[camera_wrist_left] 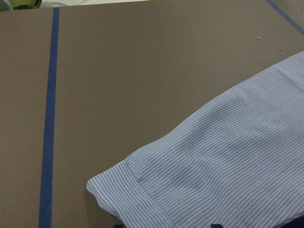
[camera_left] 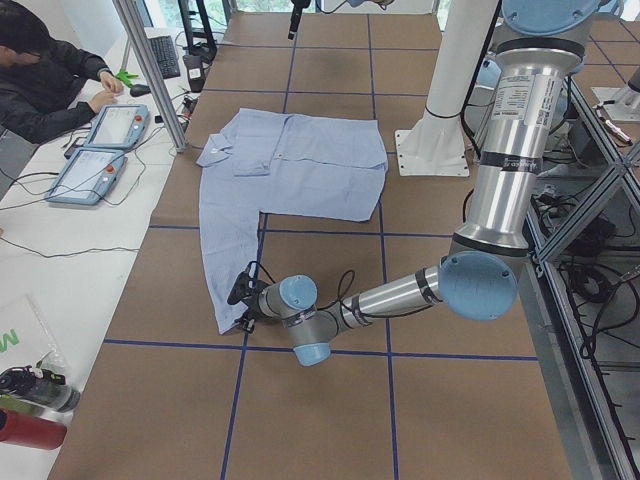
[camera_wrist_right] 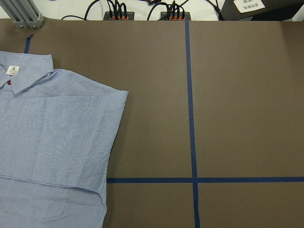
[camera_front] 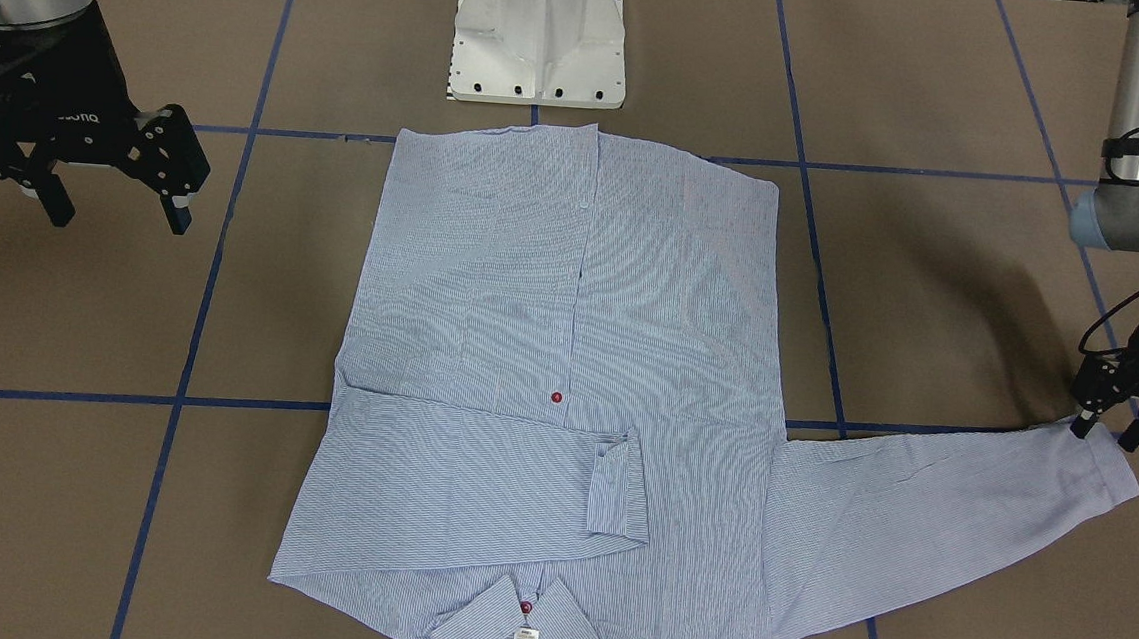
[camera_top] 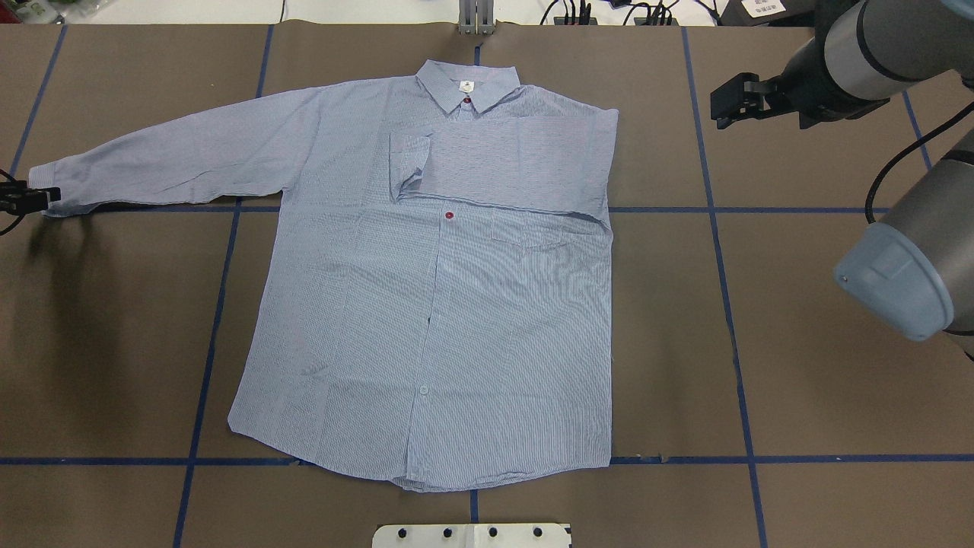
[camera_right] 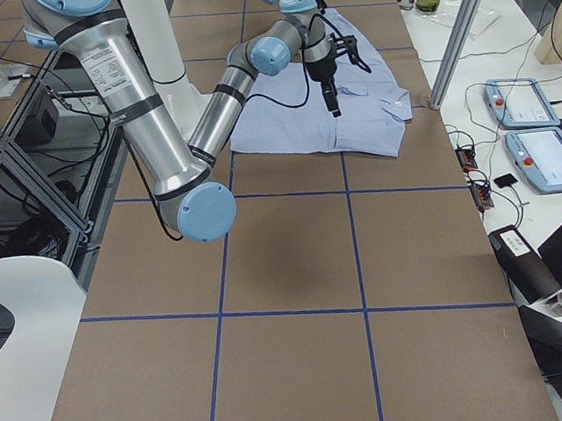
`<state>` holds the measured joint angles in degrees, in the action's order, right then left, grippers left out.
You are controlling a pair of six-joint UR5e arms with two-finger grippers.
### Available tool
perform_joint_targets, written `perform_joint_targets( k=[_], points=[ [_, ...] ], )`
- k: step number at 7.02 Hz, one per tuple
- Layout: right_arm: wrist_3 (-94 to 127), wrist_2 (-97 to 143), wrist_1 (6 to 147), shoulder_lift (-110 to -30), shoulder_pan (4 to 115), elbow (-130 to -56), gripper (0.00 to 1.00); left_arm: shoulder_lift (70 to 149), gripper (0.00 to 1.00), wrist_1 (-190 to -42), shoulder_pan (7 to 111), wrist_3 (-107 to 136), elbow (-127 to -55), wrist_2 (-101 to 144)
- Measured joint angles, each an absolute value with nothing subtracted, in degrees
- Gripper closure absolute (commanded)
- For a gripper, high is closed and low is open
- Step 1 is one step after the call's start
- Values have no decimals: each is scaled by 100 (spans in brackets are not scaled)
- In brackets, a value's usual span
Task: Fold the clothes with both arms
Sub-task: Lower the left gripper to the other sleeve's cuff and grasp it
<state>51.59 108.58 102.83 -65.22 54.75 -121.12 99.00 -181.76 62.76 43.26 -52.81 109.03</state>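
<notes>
The light blue striped shirt (camera_front: 567,359) (camera_top: 456,320) lies flat, front up and buttoned, with its collar (camera_top: 468,84) at the far side from the robot. One sleeve is folded across the chest (camera_top: 502,171). The other sleeve (camera_top: 190,156) stretches out flat towards the left arm. My left gripper (camera_front: 1110,435) (camera_top: 19,199) is low at that sleeve's cuff (camera_front: 1110,473) (camera_wrist_left: 128,190), open, fingers astride the cuff's edge. My right gripper (camera_front: 116,213) (camera_top: 730,99) hangs open above bare table beside the folded shoulder, holding nothing.
The white pedestal base (camera_front: 541,37) stands at the shirt's hem side. Blue tape lines (camera_top: 715,228) cross the brown table. A person (camera_left: 45,80) sits at a side bench with two teach pendants (camera_left: 105,145), behind an aluminium post (camera_left: 150,70).
</notes>
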Motion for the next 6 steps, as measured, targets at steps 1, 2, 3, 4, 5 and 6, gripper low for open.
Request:
perform_joint_targets(
  k=[1,2,3,4,5,6],
  points=[
    [5157,10856,10283,-6522,5475,-12112,0,9921,100,-18176,6271,4332,-5262,10900],
    [5156,10855,10283,-6519,5476,-12111,0,9912,100,-18176,6269,4335,-5264,10901],
    [5155,10856,10283,-6513,5476,-12109,0,9881,100,-18182,6267,4331,-5295,10908],
    [5153,10858,10283,-6508,5475,-12106,0,9853,100,-18200,6267,4316,-5367,10924],
    [5153,10857,10283,-6506,5476,-12104,0,9844,100,-18195,6267,4305,-5511,10992],
    [5163,10855,10283,-6506,5475,-12103,0,9860,100,-18127,6279,4310,-5743,11203]
  ],
)
